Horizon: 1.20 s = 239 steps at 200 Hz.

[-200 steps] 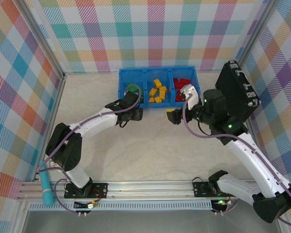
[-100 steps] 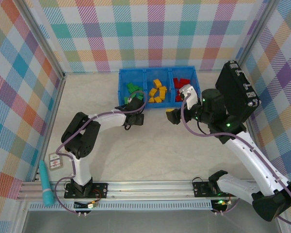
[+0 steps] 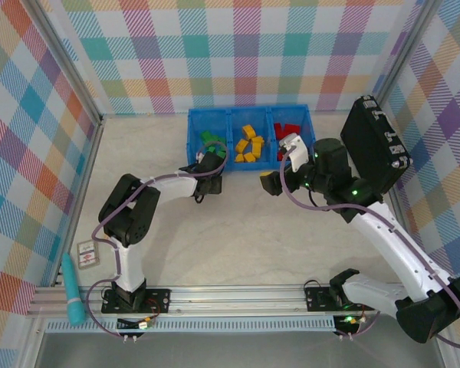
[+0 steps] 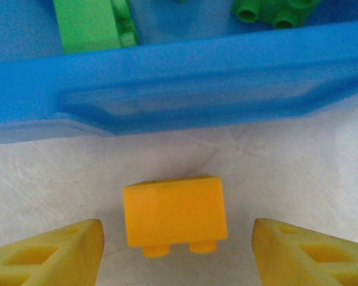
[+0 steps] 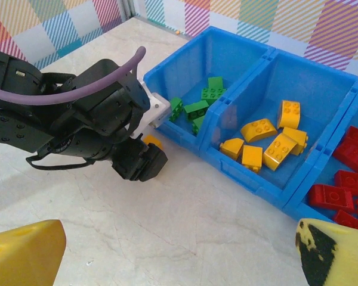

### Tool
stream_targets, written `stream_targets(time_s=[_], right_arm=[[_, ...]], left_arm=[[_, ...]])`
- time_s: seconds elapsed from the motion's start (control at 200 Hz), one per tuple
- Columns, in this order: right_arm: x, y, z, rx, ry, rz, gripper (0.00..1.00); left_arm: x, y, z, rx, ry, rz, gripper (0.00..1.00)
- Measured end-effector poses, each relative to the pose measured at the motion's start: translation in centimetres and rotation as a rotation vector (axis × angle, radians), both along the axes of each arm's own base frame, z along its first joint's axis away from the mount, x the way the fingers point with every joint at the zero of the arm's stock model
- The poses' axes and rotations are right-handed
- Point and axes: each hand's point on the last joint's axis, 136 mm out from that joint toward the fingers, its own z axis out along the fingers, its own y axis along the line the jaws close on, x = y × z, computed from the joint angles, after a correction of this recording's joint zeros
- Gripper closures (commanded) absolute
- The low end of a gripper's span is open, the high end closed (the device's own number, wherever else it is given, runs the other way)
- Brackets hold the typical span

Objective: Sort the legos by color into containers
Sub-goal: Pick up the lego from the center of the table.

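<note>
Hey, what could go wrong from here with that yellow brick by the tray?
1. The yellow brick lies close to the tray wall. The left gripper, open around it, may bump the wall as it closes in.
2. Green bricks sit just behind that wall, so a straight-ahead drop would mix the colours.
3. The open right gripper hovers near the left one, and the two might collide.

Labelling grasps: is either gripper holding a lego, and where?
Nothing is held. The yellow lego lies on the table between the left gripper's open fingers, gaps on both sides; the right gripper is open, empty.
</note>
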Motion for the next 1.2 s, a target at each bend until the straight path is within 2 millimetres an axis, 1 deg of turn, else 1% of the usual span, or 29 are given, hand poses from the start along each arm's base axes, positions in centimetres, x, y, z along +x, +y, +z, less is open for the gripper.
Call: stream_targets(time_s=[0.115,0.185,0.28,0.39,0.535,0.79,0.87,0.96,1.0,1.06,1.13,1.195], right_arm=[[0.0,0.1,-0.1,0.0,0.003,0.002,0.01],[0.1,0.1,-0.1,-0.001,0.004,0.002,0.01],[0.1,0.1,-0.2,-0.001,0.005,0.002,0.01],[0.1,0.1,-0.2,-0.002,0.007,0.002,0.01],[0.2,0.1,-0.3,-0.002,0.008,0.002,0.01],[0.2,0.2,-0.3,-0.003,0.009,0.003,0.01],[0.2,0.2,-0.3,-0.002,0.01,0.005,0.01],[0.1,0.3,-0.3,0.001,0.011,0.008,0.01],[0.1,0.3,-0.3,0.005,0.015,0.006,0.01],[0.1,0.3,-0.2,0.013,0.021,0.001,0.01],[0.0,0.2,-0.1,0.02,0.021,0.0,0.01],[-0.2,0.2,0.2,0.025,0.017,0.0,0.01]], left_arm=[[0.4,0.1,-0.6,0.002,-0.007,0.008,0.39],[0.6,-0.1,-0.6,-0.003,-0.014,0.007,0.42],[0.9,-0.2,-0.6,-0.012,-0.022,0.008,0.49],[1.2,-0.4,-0.6,-0.022,-0.031,0.004,0.61],[1.6,-0.1,-0.5,-0.022,-0.045,0.017,0.69],[1.6,0.5,-0.6,-0.024,-0.061,0.034,0.75],[1.0,0.7,-0.5,-0.021,-0.053,0.03,0.76],[-0.3,0.7,-0.4,-0.004,-0.023,0.014,0.76],[-0.9,0.4,-0.2,0.003,-0.011,0.002,0.76],[-1.9,-0.6,0.3,0.006,0.016,-0.032,0.77],[-2.7,-2.7,1.4,-0.008,0.035,-0.085,0.76],[-2.7,-4.8,2.9,-0.037,0.031,-0.129,0.76]])
